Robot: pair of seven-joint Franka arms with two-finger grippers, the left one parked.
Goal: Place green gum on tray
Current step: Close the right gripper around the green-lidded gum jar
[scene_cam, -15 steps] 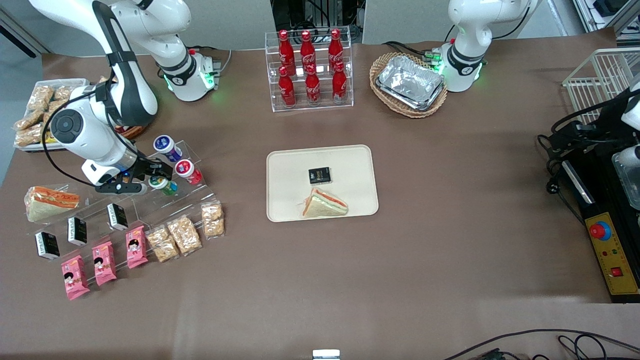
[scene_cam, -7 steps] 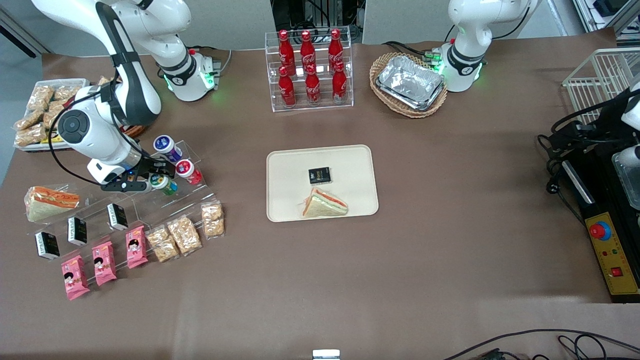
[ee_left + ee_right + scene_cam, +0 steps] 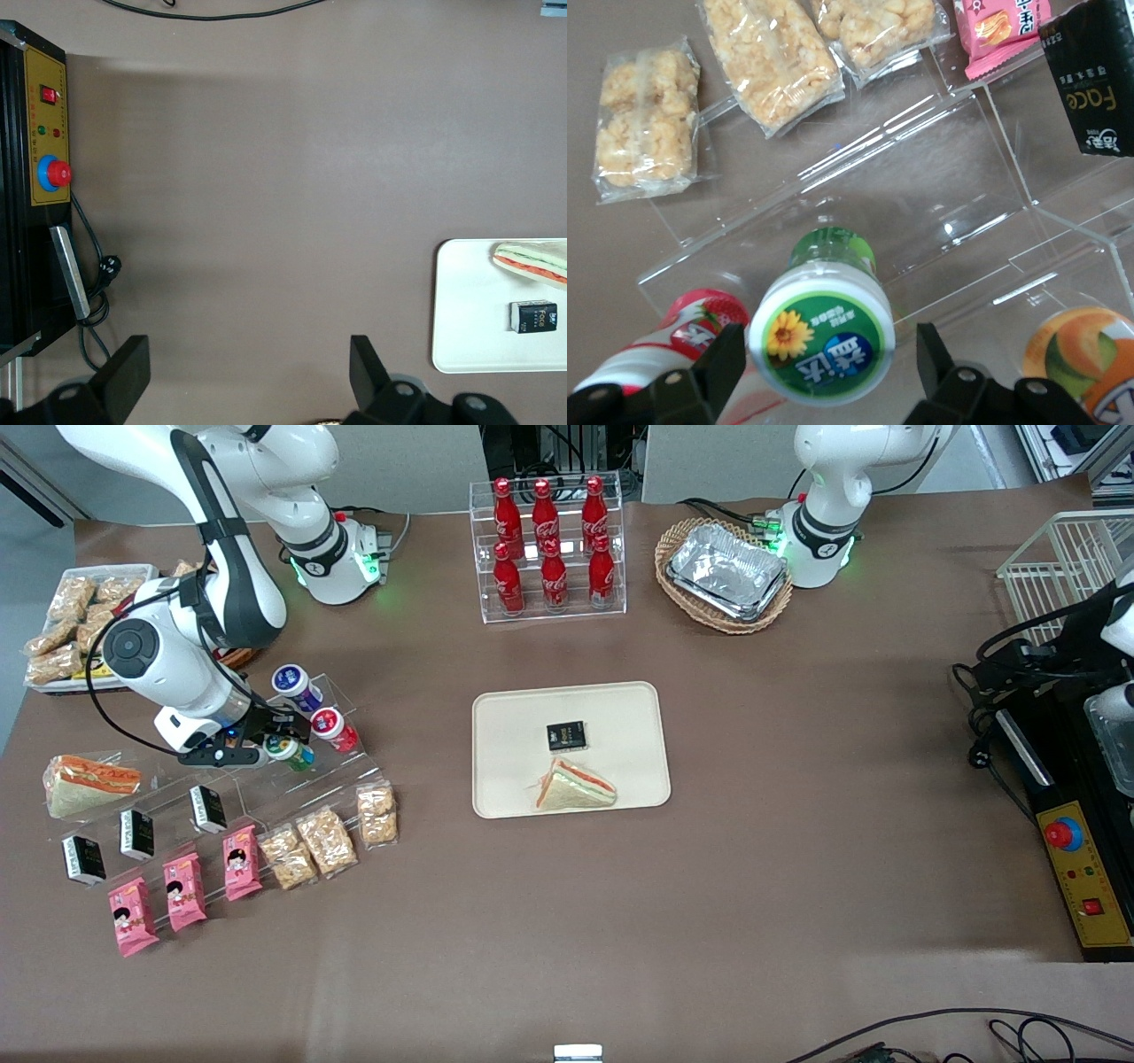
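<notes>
a: where's the green gum (image 3: 822, 338)?

b: lying in the clear acrylic rack (image 3: 939, 212) at the working arm's end of the table, white lid with a green label facing the wrist camera. from the front it (image 3: 289, 751) shows between the black fingers of the gripper (image 3: 276, 742).

a: has the gripper got hold of it?

b: not clamped. in the wrist view the gripper (image 3: 830, 359) stands spread, one finger on each side of the lid, with a gap visible between each finger and the canister. nothing is held.

a: what sits next to it?

b: the red canister (image 3: 656, 345) is just beside it in the same rack, with the blue-lidded canister (image 3: 292, 683) a step farther from the front camera. an orange-lidded canister (image 3: 1076, 359) lies on the gum's other flank. nearer the front camera the rack holds black packets (image 3: 205, 808), pink snack packs (image 3: 182, 890) and bags of puffed snacks (image 3: 326, 840).

a: and the tray (image 3: 620, 717)?

b: mid-table, well apart from the rack. a wrapped sandwich (image 3: 574, 786) and a small black packet (image 3: 565, 735) already lie on it; the gum is not on it yet.

a: anything else around?

b: a clear stand of red cola bottles (image 3: 549, 545) and a wicker basket (image 3: 671, 540) holding foil trays, both farther from the front camera than the tray.
</notes>
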